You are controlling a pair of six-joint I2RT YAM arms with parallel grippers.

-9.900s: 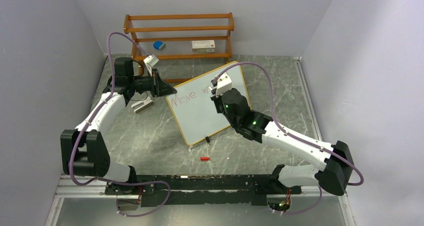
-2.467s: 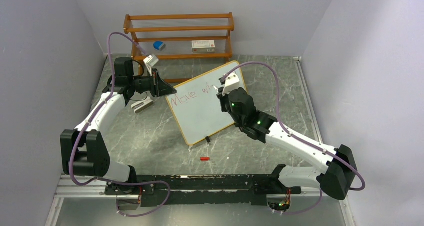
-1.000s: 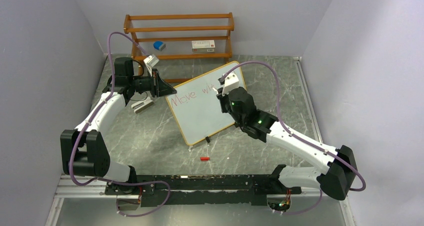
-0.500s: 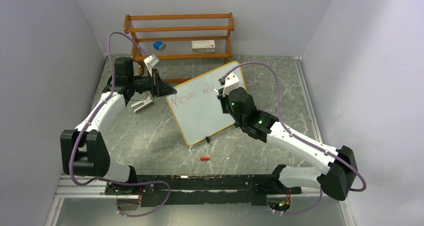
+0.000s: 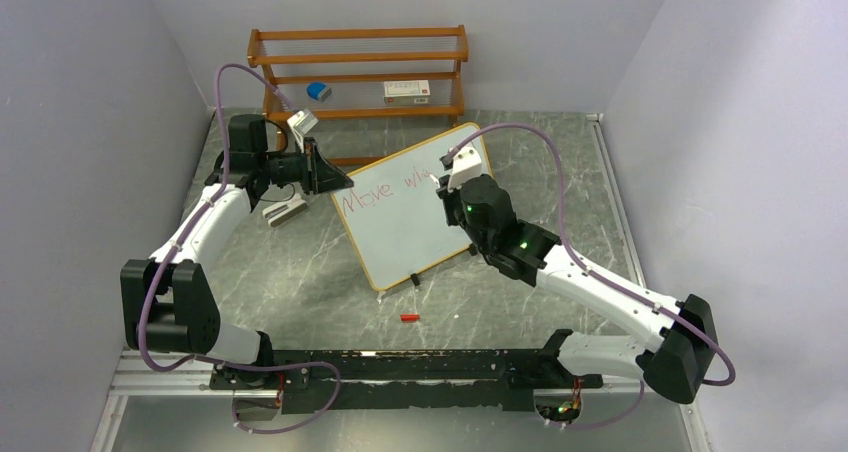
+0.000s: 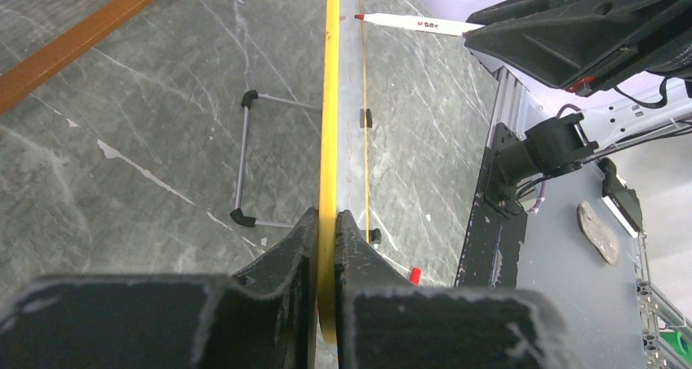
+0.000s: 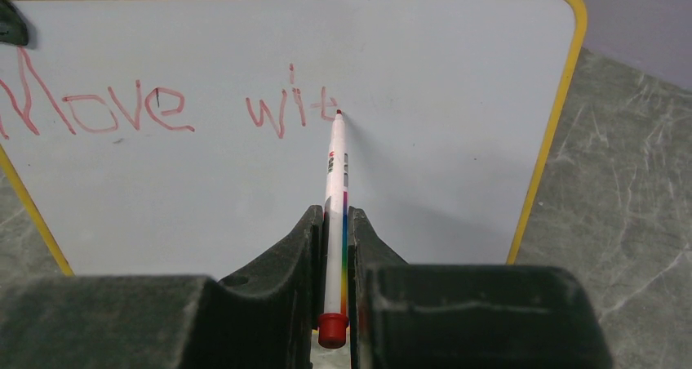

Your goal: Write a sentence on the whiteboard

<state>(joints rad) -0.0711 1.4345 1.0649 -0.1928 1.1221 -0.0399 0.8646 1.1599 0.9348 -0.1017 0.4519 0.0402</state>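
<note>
I had the whiteboard [image 5: 405, 217] standing near the middle of the grey table [image 5: 300, 272], turned at a slant, its far corner near the wooden rack [image 5: 357, 60] but apart from it. The left gripper [image 6: 326, 222] was closed on the board's yellow frame at the upper left corner, as the writing reads, with one finger on each side of the edge. The right gripper [image 7: 334, 218] was clamped on a marker [image 7: 335, 161], whose red tip sat at the board surface just after the "t" of the red "Move wit". From that tip to the yellow right-hand edge I saw a broad stretch of bare white, and the part of the board under the writing was bare too. Behind the board its wire stand [image 6: 245, 161], with black feet, rested on the table. A red cap [image 5: 408, 318] lay in front of the board's near corner, well apart from both arms. On the right, open table ran from the board to the wall [image 5: 720, 122].
</note>
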